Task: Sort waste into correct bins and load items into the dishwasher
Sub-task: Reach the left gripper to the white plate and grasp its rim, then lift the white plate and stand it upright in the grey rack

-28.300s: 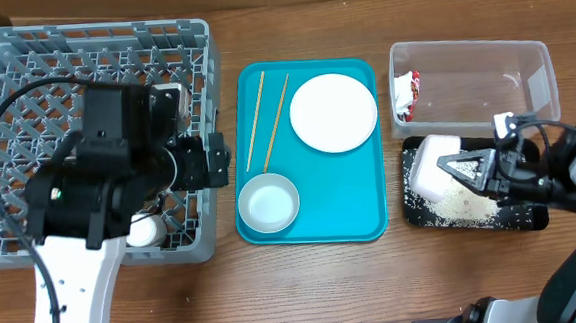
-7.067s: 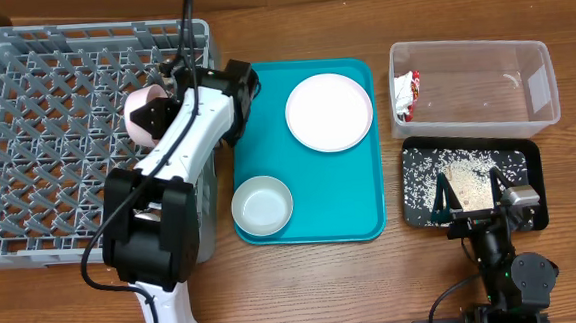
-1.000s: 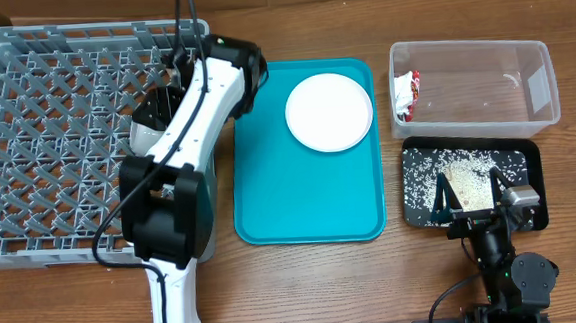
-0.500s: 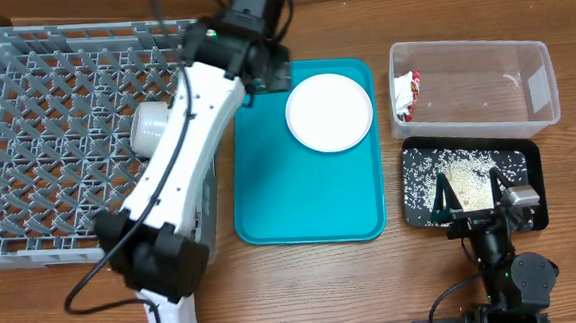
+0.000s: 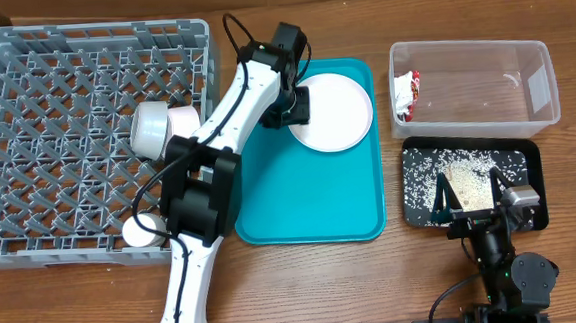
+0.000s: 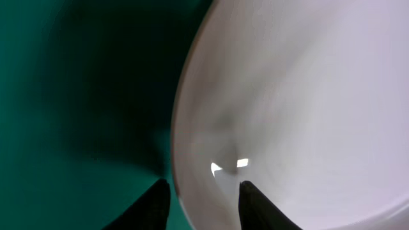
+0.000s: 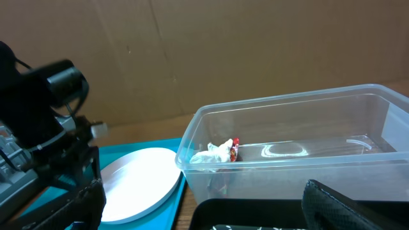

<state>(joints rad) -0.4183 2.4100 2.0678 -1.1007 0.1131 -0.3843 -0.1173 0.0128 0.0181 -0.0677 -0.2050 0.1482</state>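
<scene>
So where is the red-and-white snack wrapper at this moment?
The wrapper lies inside the clear tub, at its left end, on the right side of the overhead view, beside the black tray.

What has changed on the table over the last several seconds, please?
The bowl went from the teal tray into the rack and was let go. The left gripper then swung right to the plate and now straddles its left rim; whether it grips yet is unclear. The plate, wrapper, tub, black tray and open right gripper stayed put.
</scene>
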